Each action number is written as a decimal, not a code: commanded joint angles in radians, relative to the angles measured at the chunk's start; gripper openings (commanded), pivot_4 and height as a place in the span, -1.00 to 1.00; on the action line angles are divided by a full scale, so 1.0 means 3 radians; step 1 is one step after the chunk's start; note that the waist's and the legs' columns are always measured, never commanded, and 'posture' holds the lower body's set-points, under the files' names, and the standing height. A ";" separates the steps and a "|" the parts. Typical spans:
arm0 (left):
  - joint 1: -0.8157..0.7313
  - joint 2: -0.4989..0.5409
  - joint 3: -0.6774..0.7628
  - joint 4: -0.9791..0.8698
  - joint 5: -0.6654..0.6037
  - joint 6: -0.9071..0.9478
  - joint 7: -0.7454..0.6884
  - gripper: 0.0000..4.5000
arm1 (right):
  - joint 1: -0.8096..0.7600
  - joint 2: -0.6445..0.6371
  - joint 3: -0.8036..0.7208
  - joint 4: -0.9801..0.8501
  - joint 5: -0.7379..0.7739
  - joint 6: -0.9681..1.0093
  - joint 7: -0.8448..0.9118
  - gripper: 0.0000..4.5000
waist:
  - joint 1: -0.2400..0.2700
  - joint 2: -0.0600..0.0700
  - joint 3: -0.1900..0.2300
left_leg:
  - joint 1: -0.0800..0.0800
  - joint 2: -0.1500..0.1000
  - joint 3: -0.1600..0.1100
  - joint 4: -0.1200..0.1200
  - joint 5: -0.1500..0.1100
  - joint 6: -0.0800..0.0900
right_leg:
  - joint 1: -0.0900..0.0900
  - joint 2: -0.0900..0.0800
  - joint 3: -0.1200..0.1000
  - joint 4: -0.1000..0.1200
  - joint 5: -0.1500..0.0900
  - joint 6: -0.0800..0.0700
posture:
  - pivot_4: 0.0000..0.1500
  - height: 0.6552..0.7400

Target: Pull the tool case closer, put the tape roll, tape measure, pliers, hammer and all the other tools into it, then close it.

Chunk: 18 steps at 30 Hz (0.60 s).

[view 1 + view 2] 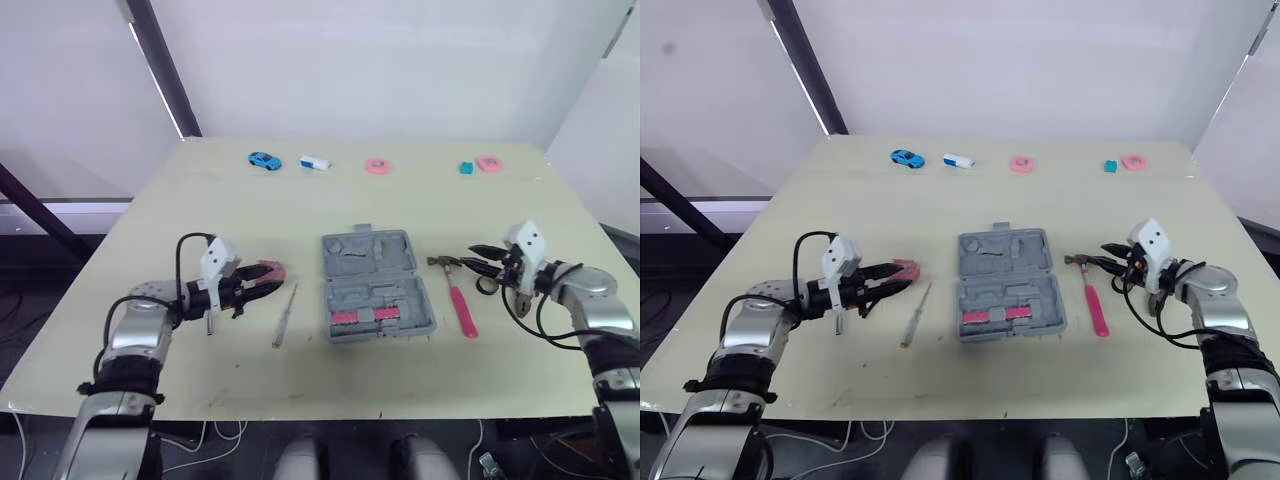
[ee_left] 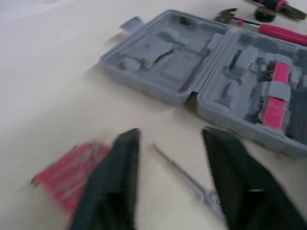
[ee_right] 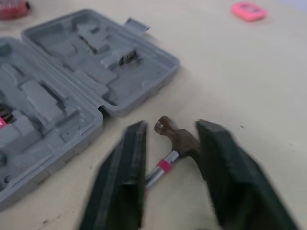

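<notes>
The hammer (image 1: 459, 298) lies right of the open tool case (image 1: 368, 250), head pointing away (pink handle nearer); right gripper (image 3: 171, 126) and left gripper (image 2: 171, 132) both gape.

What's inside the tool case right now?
The open tool case holds pink-red inserts in its near half and small dark metal pieces in its far half. The hammer and screwdriver lie outside it, one on each side. Nothing covers the interior.
</notes>
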 commanded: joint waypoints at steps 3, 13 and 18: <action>-0.0298 -0.0111 -0.0177 0.0401 0.0205 -0.0201 -0.0130 -0.97 | -0.0373 0.0146 0.0178 0.0409 -0.0264 -0.0225 0.0032 -1.00 | -0.0009 0.0000 0.0000 | -0.0017 0.0000 -0.0005 0.0003 0.0000 0.0000 | -0.0016 0.0000 -0.0005 0.0002 0.0000 0.0000 | 1.00 1.00; -0.0792 -0.0359 -0.0360 0.1258 0.0581 -0.0540 -0.0052 -0.97 | -0.0742 0.0434 0.0545 0.1130 -0.0793 -0.0693 -0.0109 -1.00 | -0.0003 0.0000 0.0000 | -0.0039 -0.0003 -0.0014 0.0012 0.0001 -0.0001 | -0.0028 -0.0001 -0.0014 0.0002 0.0003 0.0004 | 1.00 1.00; -0.0936 -0.0418 -0.0389 0.1536 0.0697 -0.0660 0.0011 -0.97 | -0.0836 0.0542 0.0589 0.1326 -0.0929 -0.0846 -0.0195 -1.00 | -0.0017 0.0000 0.0000 | -0.0036 -0.0003 -0.0014 0.0012 0.0001 -0.0001 | -0.0028 -0.0001 -0.0013 0.0007 0.0003 0.0004 | 1.00 1.00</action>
